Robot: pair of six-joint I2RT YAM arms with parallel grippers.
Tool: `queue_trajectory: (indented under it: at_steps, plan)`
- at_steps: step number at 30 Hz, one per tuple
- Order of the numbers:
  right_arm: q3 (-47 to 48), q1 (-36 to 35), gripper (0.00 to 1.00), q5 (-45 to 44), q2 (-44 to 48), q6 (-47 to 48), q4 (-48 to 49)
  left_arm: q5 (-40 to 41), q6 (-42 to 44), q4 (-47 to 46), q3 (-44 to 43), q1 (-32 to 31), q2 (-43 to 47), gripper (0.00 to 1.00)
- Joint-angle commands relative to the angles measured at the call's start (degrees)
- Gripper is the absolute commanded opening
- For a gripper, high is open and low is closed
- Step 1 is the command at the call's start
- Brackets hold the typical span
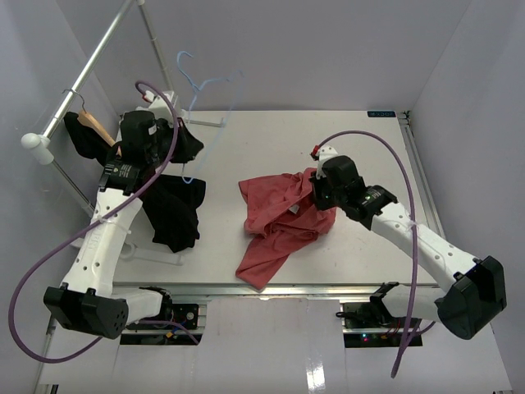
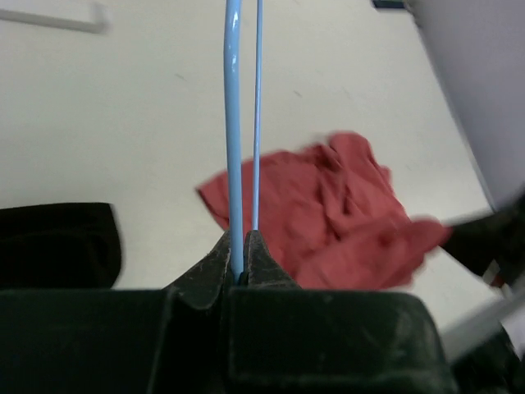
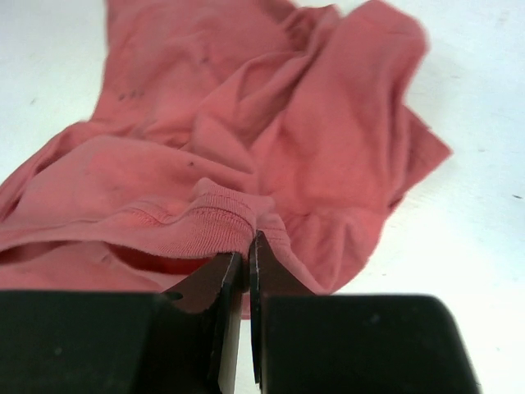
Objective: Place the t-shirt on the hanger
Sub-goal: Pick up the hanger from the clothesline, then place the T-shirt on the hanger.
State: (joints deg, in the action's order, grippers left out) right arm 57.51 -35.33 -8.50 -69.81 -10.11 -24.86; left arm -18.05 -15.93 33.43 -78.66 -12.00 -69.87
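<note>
On the white table [image 1: 271,139], the crumpled t-shirt [image 1: 279,217] lies near the middle. At the t-shirt's right edge, the right gripper [image 3: 248,246] is clamped on a ribbed hem. Well left of the t-shirt, the left gripper [image 2: 238,258] pinches the light-blue hanger [image 2: 233,123], above a black garment [image 1: 176,213].

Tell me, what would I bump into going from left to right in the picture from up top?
Tan wooden hanger → light-blue wire hanger → faded-red cloth t-shirt. The black clothes overlap the blue hanger, so they are left out.
</note>
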Motion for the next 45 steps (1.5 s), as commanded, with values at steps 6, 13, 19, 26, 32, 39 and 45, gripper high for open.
queue_trajectory:
  at_steps: [6,13,19,26,32,39,45]
  plan:
    - [9.6,11.4,0.08,4.5,-7.2,-0.1,-2.7,-19.6,1.9,-1.9,8.5,-7.1,5.5,0.0]
    - [10.2,12.8,0.08,7.3,-8.7,0.2,-2.4,-22.0,2.4,-1.4,18.7,-10.5,15.6,0.0]
    - [10.1,12.9,0.08,7.0,-9.1,0.5,-2.6,-22.2,2.8,-0.7,22.8,-11.7,19.4,0.0]
    - [10.3,13.1,0.08,7.0,-7.8,0.2,-2.7,-22.4,2.9,-0.8,24.8,-13.1,18.5,0.0]
    - [12.7,13.7,0.08,7.1,-8.8,0.0,-3.9,-21.7,3.4,-0.8,25.5,-13.6,18.9,0.0]
    - [14.5,14.4,0.08,7.9,-9.6,0.1,-4.5,-22.9,3.5,-1.1,25.7,-13.8,18.5,0.0]
    - [14.0,14.5,0.08,7.9,-9.4,0.3,-4.5,-21.9,3.8,-1.0,25.8,-13.8,17.4,0.0]
